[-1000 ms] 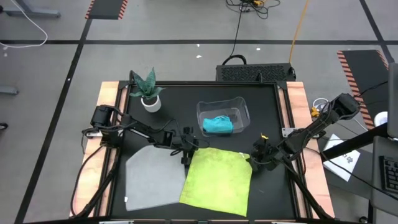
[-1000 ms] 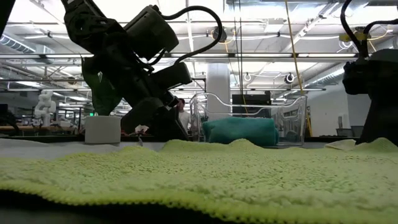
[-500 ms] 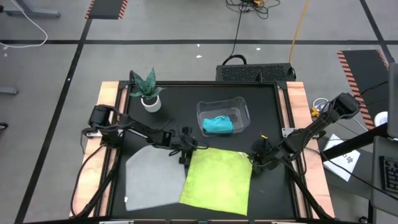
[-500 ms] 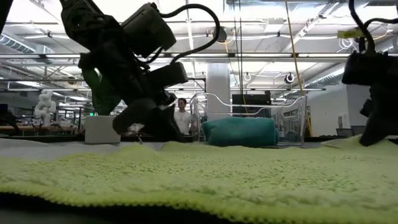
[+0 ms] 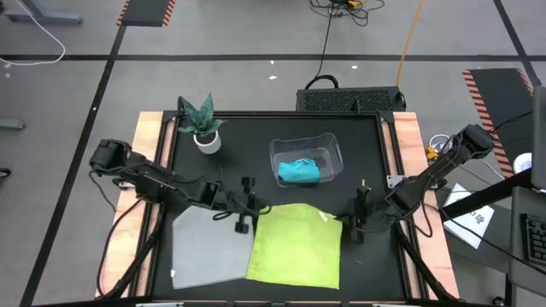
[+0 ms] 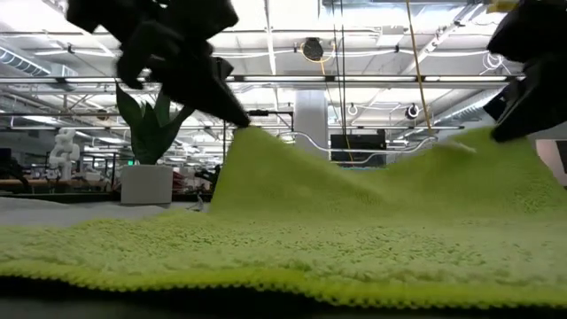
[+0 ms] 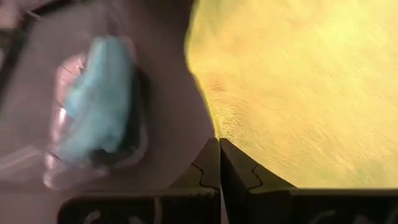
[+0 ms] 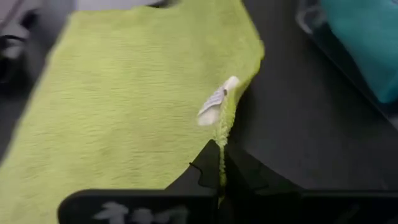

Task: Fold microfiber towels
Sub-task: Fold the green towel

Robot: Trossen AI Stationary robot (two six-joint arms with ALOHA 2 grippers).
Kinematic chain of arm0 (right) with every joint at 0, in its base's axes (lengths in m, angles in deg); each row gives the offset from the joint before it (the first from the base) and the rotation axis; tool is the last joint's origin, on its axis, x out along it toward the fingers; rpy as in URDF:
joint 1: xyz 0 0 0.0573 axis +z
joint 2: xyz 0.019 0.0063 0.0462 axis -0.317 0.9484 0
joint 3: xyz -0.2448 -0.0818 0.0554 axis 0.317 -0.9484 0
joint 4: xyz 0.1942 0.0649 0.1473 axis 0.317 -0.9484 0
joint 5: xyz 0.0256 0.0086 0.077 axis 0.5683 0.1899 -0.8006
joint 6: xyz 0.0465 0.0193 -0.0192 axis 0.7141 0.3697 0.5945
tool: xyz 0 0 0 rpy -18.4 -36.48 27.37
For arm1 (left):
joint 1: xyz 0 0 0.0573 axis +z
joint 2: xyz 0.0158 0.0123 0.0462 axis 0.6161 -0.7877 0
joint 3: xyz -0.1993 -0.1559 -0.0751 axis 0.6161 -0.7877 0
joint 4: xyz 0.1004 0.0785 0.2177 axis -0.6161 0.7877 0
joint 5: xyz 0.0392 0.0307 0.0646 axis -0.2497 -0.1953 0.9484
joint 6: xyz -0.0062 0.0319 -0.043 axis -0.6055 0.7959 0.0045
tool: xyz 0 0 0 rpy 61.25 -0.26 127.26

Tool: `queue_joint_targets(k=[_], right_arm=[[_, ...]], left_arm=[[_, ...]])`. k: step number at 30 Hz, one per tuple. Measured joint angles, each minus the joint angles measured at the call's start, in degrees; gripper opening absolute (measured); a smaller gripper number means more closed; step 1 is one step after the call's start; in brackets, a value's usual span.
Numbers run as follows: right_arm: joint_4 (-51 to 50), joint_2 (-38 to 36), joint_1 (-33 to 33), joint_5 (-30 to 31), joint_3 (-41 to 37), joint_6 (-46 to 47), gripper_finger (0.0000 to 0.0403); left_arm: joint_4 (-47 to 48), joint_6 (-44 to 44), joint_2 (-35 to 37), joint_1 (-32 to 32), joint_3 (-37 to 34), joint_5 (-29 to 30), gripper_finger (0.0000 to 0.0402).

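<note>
The yellow-green towel (image 5: 294,246) lies spread in the lower middle of the high view, its two far corners lifted off the black table (image 5: 375,153). The left gripper (image 5: 252,213) is clamped on the towel's far left corner, just left of centre in the high view; in the left wrist view its dark fingers (image 7: 214,165) meet at the cloth's edge (image 7: 292,93). The right gripper (image 5: 354,220) is clamped on the far right corner, right of centre in the high view; in the right wrist view the fingers (image 8: 214,165) pinch the hem with a white tag (image 8: 214,106) standing just past them. In the low view the towel (image 6: 292,248) fills the lower half of the frame and rises to two peaks, one under the left gripper (image 6: 237,120) at upper left, one toward the right gripper (image 6: 505,128) at the upper right edge. The light grey towel (image 5: 209,243) lies flat at lower left of the high view, its edge touching the yellow-green one. The teal blue towel (image 5: 299,171) sits bunched inside the clear plastic bin (image 5: 328,143) above centre. A potted plant (image 5: 203,124) stands at the table's upper left.
</note>
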Motion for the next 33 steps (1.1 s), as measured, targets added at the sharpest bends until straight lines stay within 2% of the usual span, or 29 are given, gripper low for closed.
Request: queue_joint_targets(k=[4, 7, 17, 25, 33], right_arm=[[3.10, 0.87, 3.88, 0.06, 0.00, -0.52, 0.0001], [7.71, 3.16, 7.58, 0.33, 0.00, -2.84, 0.0000], [26.88, 16.07, 14.87, 1.49, 0.00, -3.76, 0.0000], [37.26, 25.35, 17.61, 1.55, 0.15, -0.53, 0.0000], [37.88, 30.48, 19.88, 1.46, 5.11, -0.05, 0.0000]], left_arm=[[3.61, -2.96, 0.22, -3.16, 0.01, 0.50, 0.0000], [6.55, -5.11, 0.02, -6.49, -0.04, 4.22, 0.0000], [7.24, -9.32, 0.00, -15.65, -0.04, 5.60, 0.0000], [5.12, -14.72, 0.00, -21.61, -0.02, 4.46, 0.0000], [-2.90, -17.17, -3.37, -27.39, 0.05, 0.92, 0.0000]])
